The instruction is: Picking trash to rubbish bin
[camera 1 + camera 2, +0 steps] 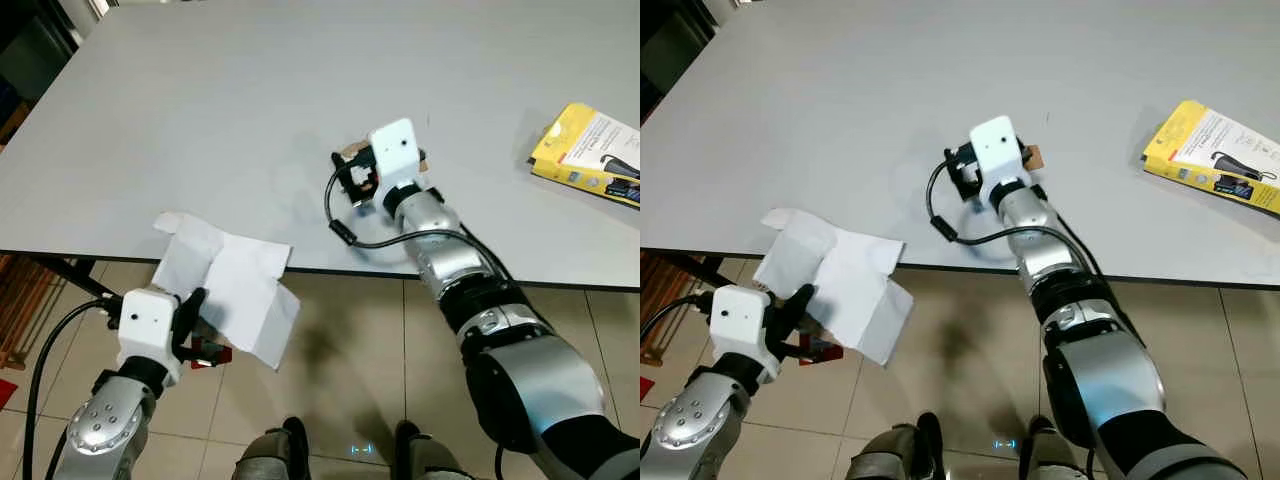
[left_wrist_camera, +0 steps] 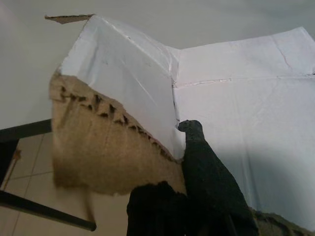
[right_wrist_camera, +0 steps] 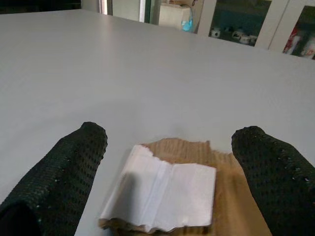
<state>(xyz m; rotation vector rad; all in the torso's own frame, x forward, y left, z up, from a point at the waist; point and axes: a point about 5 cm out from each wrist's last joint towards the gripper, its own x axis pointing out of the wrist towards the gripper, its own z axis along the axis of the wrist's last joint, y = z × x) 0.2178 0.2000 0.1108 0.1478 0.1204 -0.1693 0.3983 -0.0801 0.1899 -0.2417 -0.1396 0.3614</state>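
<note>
Grippers at the grey table [image 1: 250, 120], one on each piece of torn cardboard.
Left gripper [image 1: 195, 318] clamped on a large white cardboard sheet [image 1: 235, 290] off the table's near edge; right gripper [image 3: 170, 169] spread wide, straddling a small cardboard scrap [image 3: 172, 194] on the table, fingers [image 3: 74, 162] clear of it. Yellow package [image 1: 590, 155] well apart at the table's right.

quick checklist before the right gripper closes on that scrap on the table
1. Right gripper fingers open: ok.
2. Cardboard scrap lies between the fingers: ok, one finger on each side.
3. Scrap flat on the table: ok.
4. Left gripper grips the white cardboard piece: ok, fingers shut on its edge, past the table's rim.
5. Yellow package away from the grasp: ok, far to the right.
6. Rubbish bin location: cannot tell.
</note>
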